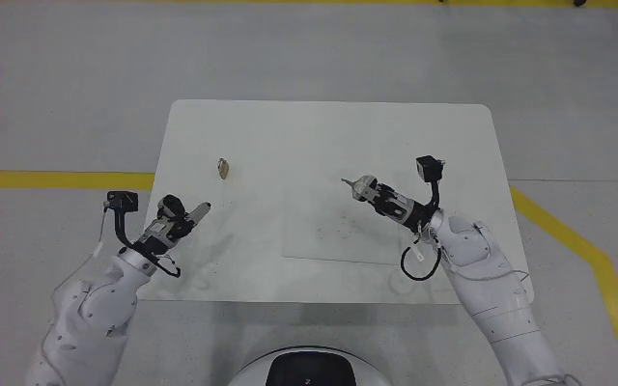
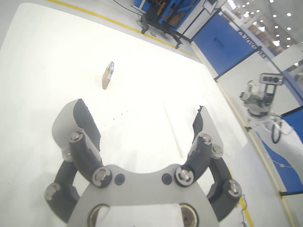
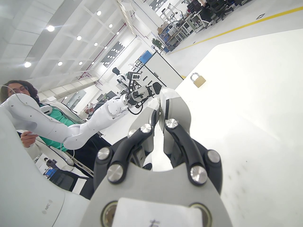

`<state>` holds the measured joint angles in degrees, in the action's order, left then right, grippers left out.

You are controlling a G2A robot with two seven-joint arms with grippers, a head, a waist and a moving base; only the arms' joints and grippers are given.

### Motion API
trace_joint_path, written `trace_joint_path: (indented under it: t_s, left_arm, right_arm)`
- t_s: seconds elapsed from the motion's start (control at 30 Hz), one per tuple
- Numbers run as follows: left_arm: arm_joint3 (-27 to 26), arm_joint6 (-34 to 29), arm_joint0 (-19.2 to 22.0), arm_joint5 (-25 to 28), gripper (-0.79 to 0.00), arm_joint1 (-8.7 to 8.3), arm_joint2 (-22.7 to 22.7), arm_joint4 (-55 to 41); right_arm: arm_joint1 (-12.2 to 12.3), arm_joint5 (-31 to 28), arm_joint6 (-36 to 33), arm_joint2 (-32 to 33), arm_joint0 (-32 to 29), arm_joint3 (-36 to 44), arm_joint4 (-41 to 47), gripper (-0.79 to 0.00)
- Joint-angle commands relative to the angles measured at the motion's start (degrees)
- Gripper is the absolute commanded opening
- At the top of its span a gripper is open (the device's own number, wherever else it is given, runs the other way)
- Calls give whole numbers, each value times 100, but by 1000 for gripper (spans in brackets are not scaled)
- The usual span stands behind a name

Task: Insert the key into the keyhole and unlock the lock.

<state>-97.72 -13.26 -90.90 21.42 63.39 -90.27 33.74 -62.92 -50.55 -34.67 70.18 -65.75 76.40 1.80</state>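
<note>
Since the padlock (image 2: 108,75) looks like rigid, slick metal, the wide-spread left fingers (image 2: 82,119) should probably pinch its flat body; right fingers (image 3: 175,105) are clamped on the thin key (image 1: 347,180).

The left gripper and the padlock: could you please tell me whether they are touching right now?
Apart. The left wrist view shows the left gripper with open jaws, and bare table lies between it and the padlock.
</note>
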Motion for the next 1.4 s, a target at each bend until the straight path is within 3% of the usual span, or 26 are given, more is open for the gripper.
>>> trace_joint_path:
  t_s: [0.0,0.2,0.3,0.6,0.8,1.07,1.23,1.3,1.37]
  left_arm:
    - [97,6,272,-346,0,25,285,481]
    - [477,16,1163,-1568,0,140,1003,1489]
    - [623,8,1351,-1753,-3,178,1160,1552]
    - [1474,-235,2067,-1746,-95,254,1433,1613]
    - [1710,-303,2344,-1759,-102,280,1489,1705]
    - [2493,-503,2927,-1486,-132,363,1831,1796]
    - [2742,-489,3133,-1444,-231,412,1975,1829]
    - [2808,-489,3203,-1441,-400,428,2011,1841]
    - [2870,-493,3264,-1449,-456,441,2038,1856]
  right_arm:
    - [0,0,0,0,0,0,0,-785]
    - [0,0,0,0,0,0,0,-785]
    - [0,0,0,0,0,0,0,-785]
    - [0,0,0,0,0,0,0,-785]
    - [0,0,0,0,0,0,0,-785]
    - [0,0,0,0,0,0,0,-785]
    - [0,0,0,0,0,0,0,-785]
    - [0,0,0,0,0,0,0,-785]
    - [0,0,0,0,0,0,0,-785]
